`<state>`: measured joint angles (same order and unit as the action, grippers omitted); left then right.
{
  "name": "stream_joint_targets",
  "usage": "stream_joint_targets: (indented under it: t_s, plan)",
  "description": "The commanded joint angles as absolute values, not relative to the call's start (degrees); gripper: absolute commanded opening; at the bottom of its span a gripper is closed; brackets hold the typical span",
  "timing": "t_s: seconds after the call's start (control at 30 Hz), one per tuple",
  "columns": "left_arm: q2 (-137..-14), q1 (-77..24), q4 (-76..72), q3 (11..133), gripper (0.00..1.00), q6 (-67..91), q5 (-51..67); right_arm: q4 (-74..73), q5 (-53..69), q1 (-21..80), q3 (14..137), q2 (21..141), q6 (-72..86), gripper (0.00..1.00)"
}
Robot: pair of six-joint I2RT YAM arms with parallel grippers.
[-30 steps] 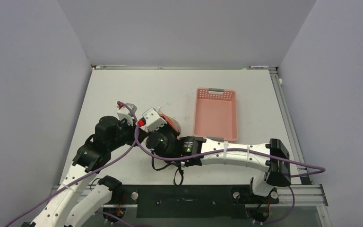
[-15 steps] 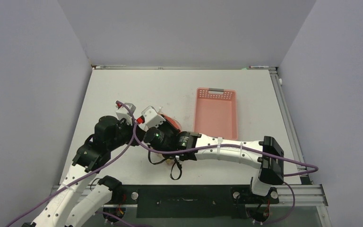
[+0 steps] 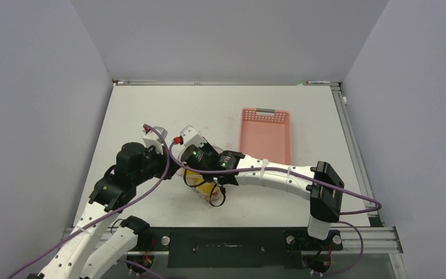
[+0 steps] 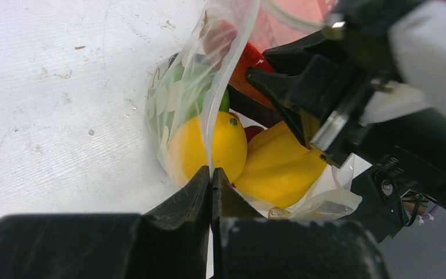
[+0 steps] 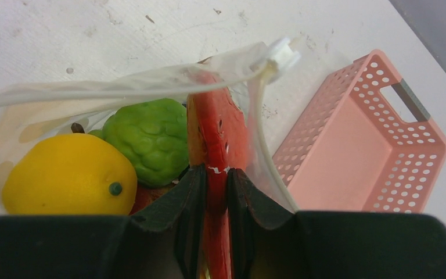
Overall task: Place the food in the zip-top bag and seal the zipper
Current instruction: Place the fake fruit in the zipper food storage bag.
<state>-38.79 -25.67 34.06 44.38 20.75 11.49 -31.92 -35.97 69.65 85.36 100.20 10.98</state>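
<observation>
The clear zip-top bag (image 4: 177, 99) stands open on the table, and in the top view (image 3: 204, 187) it lies under both wrists. My left gripper (image 4: 211, 173) is shut on the bag's near mouth edge. Inside are a lemon (image 4: 209, 142), a yellow pepper (image 4: 279, 160), a green bumpy fruit (image 5: 148, 133) and the lemon again in the right wrist view (image 5: 69, 174). My right gripper (image 5: 216, 173) is shut on a red watermelon slice (image 5: 212, 125) at the bag's mouth. The zipper strip (image 5: 122, 92) with its white slider (image 5: 281, 55) arcs over the food.
The pink slatted basket (image 3: 265, 139) stands to the right of the bag and looks empty (image 5: 371, 151). The right arm (image 3: 279, 177) stretches across the table's near middle. The two wrists crowd together over the bag.
The right arm has brought its gripper lower. The bag with its yellow food now shows below the right wrist. The left arm has hardly moved.
</observation>
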Motion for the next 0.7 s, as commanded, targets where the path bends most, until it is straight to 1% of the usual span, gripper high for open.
stream_joint_targets:
  t_s: [0.0, 0.13, 0.27, 0.33, 0.53, 0.63, 0.67]
  plan:
    - [-38.76, -25.66, 32.19, 44.37, 0.00, 19.95, 12.57, -34.62, -30.68, 68.59, 85.56, 101.75, 10.67, 0.05]
    - [-38.76, -25.66, 32.21, 44.37, 0.00, 19.95, 12.70, -35.17, -27.45, 67.44, 84.88, 102.79, 12.02, 0.06]
    - [-38.76, -25.66, 32.21, 44.38, 0.00, 19.95, 12.83, -35.48, -25.80, 66.47, 84.46, 103.43, 13.07, 0.09]
    - [-38.72, -25.66, 32.24, 44.38, 0.00, 19.88, 12.83, -35.50, -25.56, 66.28, 84.59, 103.49, 13.32, 0.12]
    - [-38.62, -25.66, 32.17, 44.38, 0.00, 19.93, 12.99, -36.28, -27.22, 66.48, 86.61, 101.78, 14.46, 0.32]
    - [-38.71, -25.66, 32.17, 44.27, 0.00, 19.88, 13.00, -36.04, -28.57, 67.05, 87.75, 99.59, 15.00, 0.46]
    - [-38.71, -25.66, 32.10, 44.28, 0.00, 19.93, 13.01, -35.83, -28.95, 67.25, 88.06, 98.83, 15.07, 0.48]
